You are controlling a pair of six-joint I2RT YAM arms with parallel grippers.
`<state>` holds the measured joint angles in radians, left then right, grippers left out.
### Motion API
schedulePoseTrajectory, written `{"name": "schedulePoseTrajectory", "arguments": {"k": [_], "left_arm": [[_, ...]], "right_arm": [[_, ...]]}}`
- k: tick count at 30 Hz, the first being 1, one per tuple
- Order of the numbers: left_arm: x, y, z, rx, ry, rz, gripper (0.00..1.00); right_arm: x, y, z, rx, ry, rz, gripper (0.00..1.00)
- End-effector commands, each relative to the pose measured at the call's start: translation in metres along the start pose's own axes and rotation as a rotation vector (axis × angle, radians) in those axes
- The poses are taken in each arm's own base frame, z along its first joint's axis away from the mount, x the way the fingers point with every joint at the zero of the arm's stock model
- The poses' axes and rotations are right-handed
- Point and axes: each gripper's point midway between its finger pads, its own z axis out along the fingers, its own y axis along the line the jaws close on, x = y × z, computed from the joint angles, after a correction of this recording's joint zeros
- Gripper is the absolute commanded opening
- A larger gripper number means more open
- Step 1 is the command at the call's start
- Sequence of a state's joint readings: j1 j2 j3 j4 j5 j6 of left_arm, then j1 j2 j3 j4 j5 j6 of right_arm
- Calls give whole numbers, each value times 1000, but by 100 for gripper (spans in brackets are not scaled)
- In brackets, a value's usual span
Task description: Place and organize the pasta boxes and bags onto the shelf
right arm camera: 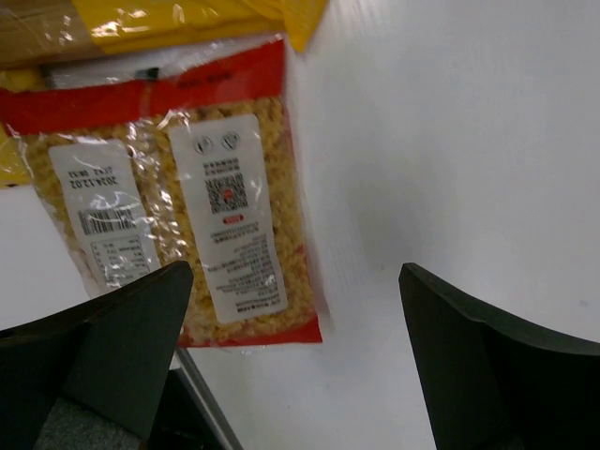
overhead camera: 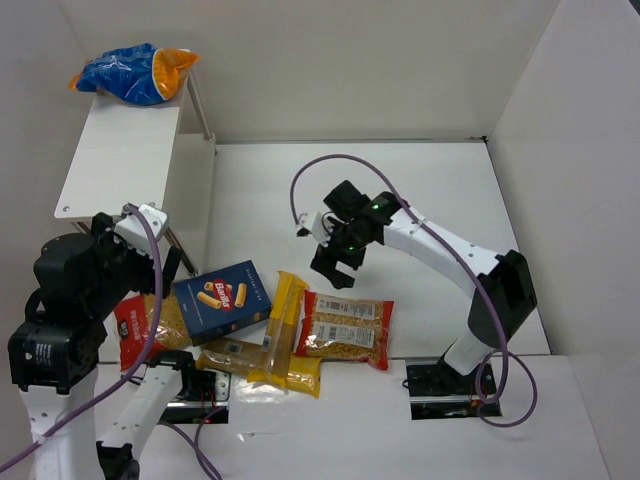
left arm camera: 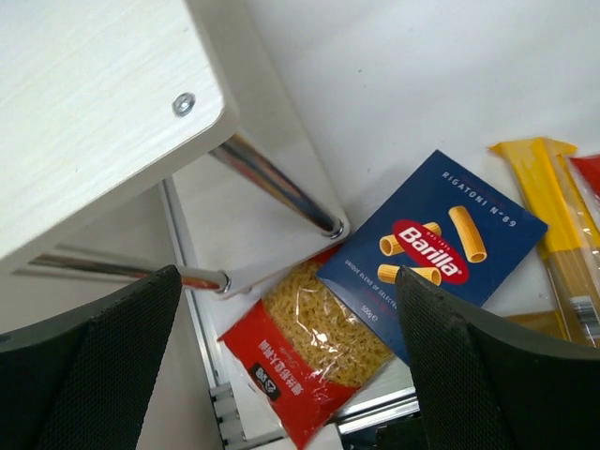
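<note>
The white shelf [overhead camera: 120, 160] stands at ten o'clock in the top view, with only the blue-and-orange bag [overhead camera: 135, 72] on its far end. Everything else lies heaped on the surface near six o'clock. The blue Barilla rigatoni box [overhead camera: 222, 300] overlaps one red-trimmed bag of short pasta [overhead camera: 148, 325]. Two long yellow packs [overhead camera: 283, 325] cross each other just right of the box, and the second red-trimmed bag [overhead camera: 348, 330] touches them at its left edge.

The left fingers [left arm camera: 103, 366] are spread wide and hold nothing, hovering over the shelf's metal leg [left arm camera: 281, 183] and the box corner. The right fingers [right arm camera: 112, 347] are likewise fully apart and empty, above the second red-trimmed bag.

The pile itself is probably the main hazard. Lifting any one pack may drag its neighbours, since they overlap. The clear bags look slack and glossy, so a pinch could slip or the contents could sag. The left arm sits close to the shelf leg, and a careless swing might nudge the unit. A right-arm carry to ten o'clock would cross the left arm's space.
</note>
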<state>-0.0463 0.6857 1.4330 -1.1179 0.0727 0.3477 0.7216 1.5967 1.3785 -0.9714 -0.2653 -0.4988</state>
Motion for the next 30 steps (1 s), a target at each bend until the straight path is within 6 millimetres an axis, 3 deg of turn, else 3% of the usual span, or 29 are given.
{"name": "schedulePoseTrajectory", "arguments": {"k": [1,3,6,13,21,30], "left_arm": [[9,11,7,-76,54,-109,100],[19,11,7,-79,98,-122,100],[23,14,13,-84,152,-145,100],[10,27,15,-95,190,-163,100],[-12,29,23,-40,176,-189,100],[-9,32,17,-68,173,-195,100]], "right_arm": [[-50,8,-3,-8,-115,-145,100],[-72,16,1,-34,-159,-213,100],[-86,28,9,-61,-170,-282,100],[-111,73,31,-151,-182,-516,100],[-103,126,57,-228,-120,-719,100],[-79,142,92,-245,-54,-822,100]]}}
